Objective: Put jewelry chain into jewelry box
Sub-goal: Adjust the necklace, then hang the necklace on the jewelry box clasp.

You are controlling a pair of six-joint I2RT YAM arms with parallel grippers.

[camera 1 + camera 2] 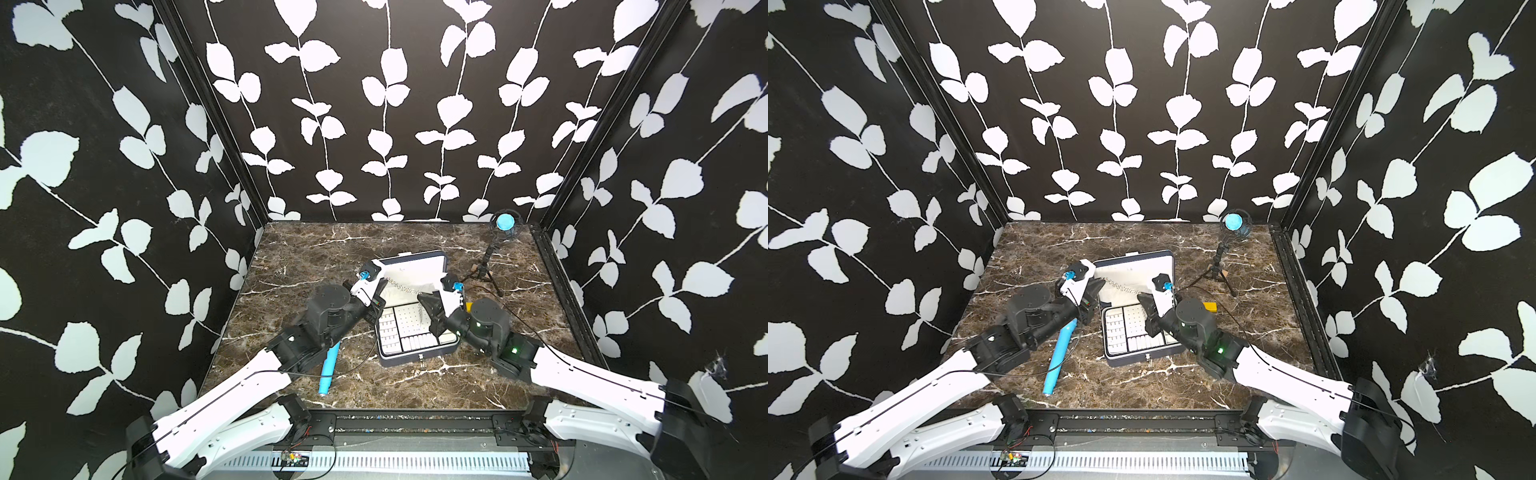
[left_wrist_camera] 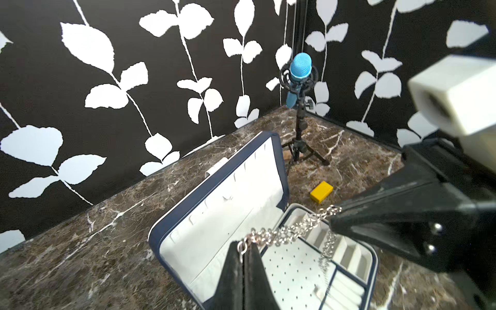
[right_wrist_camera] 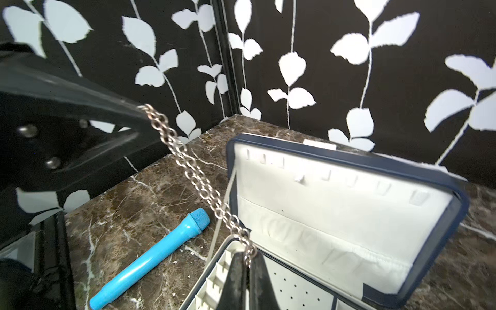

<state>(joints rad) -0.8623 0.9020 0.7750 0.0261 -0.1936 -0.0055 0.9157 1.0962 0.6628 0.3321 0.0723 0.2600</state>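
The jewelry box (image 1: 419, 357) stands open mid-table, its white-lined lid (image 2: 214, 188) upright behind the gridded tray. The silvery jewelry chain (image 1: 401, 286) stretches in the air above the tray, between my two grippers. My left gripper (image 2: 244, 245) is shut on one end of the chain (image 2: 284, 232). My right gripper (image 3: 248, 255) is shut on the chain (image 3: 193, 171) near its other end. A short tail (image 2: 326, 249) hangs below the right gripper towards the tray. In both top views the left gripper (image 1: 1104, 280) is at the lid's left edge and the right gripper (image 1: 1139, 296) over the tray.
A blue toy microphone (image 1: 330, 370) lies on the marble left of the box, under my left arm. A second blue microphone on a black tripod (image 1: 505, 222) stands at the back right corner. A small yellow block (image 2: 321, 192) lies right of the box.
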